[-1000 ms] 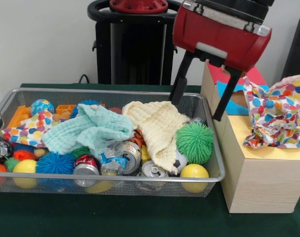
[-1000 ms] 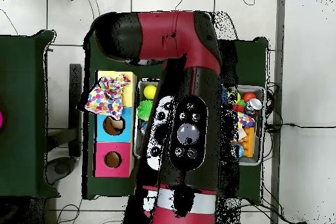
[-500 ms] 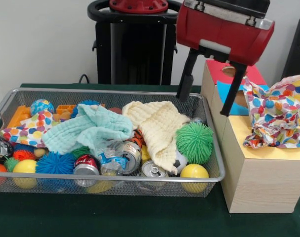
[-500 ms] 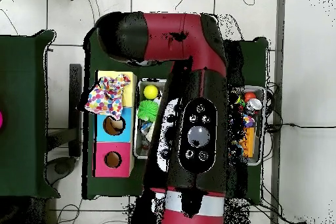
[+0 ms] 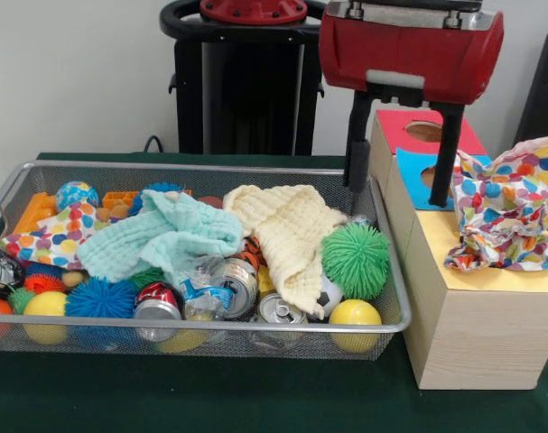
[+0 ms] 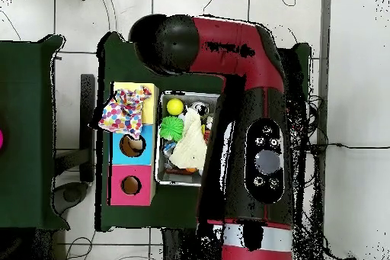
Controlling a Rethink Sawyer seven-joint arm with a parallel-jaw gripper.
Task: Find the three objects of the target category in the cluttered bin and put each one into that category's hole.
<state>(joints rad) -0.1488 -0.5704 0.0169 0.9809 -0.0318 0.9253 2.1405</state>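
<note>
A polka-dot cloth (image 5: 508, 216) lies crumpled on the yellow top (image 5: 436, 245) of the nearest wooden box and hides its hole; it also shows in the overhead view (image 6: 122, 112). A second polka-dot cloth (image 5: 52, 236) lies at the left of the wire-mesh bin (image 5: 210, 322), partly under the mint-green cloth (image 5: 165, 236). No third one shows. My gripper (image 5: 400, 194) hangs open and empty above the bin's right end, beside the boxes, level with the near end of the yellow-topped one. In the overhead view the arm covers the bin's (image 6: 163, 177) right part.
A cream cloth (image 5: 287, 230), a green spiky ball (image 5: 356, 260), a yellow ball (image 5: 355, 314), cans and several small toys fill the bin. The blue-topped box (image 5: 411, 171) and the red-topped box (image 5: 402, 132) stand behind the yellow one.
The gripper has risen a little, moved towards the boxes and turned upright. In the overhead view the arm has swung right and uncovered the bin's left part. The cloth on the box has not moved.
</note>
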